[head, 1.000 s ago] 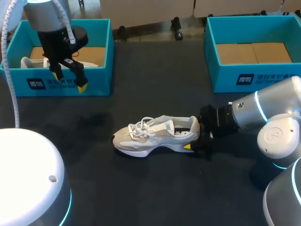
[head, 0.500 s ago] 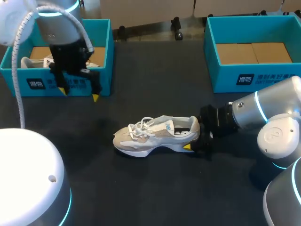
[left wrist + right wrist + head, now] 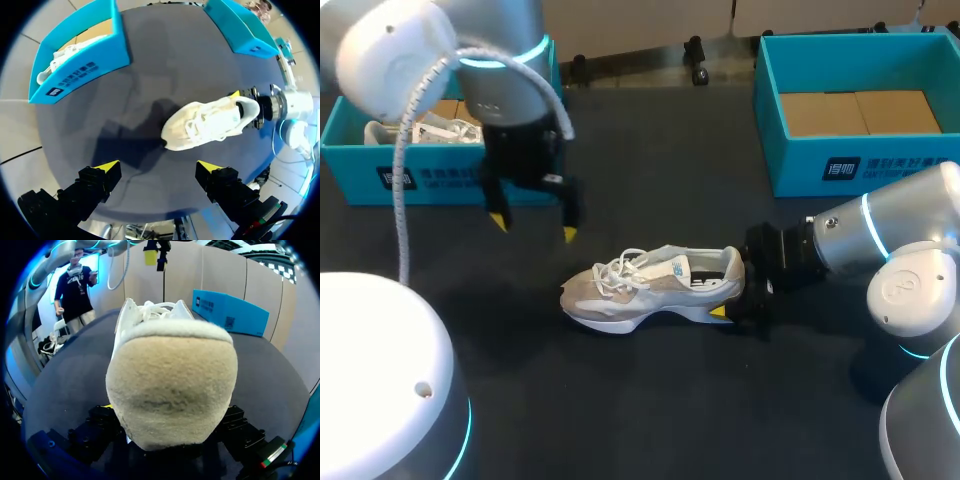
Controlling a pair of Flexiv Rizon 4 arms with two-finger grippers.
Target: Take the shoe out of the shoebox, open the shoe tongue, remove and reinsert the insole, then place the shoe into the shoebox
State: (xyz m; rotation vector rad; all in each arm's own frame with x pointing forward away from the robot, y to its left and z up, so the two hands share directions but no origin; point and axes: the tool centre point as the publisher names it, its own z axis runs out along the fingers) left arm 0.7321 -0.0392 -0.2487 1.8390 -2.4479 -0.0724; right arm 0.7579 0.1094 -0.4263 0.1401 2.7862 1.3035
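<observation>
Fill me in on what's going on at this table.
The shoe stands on the table, out of its box. The right gripper holds it by the heel, with fingers on both sides. The left gripper hovers open above the table, between the left shoebox and the shoe's toe, touching nothing. A second shoe lies in the left shoebox; the right shoebox holds no shoe.

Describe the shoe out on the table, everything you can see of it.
The shoe is a white and beige sneaker with white laces, tied, a thick white sole and a suede-looking beige heel. It stands upright on its sole on the dark table, toe toward my left. The right gripper is shut on its heel. Nothing else touches it.
</observation>
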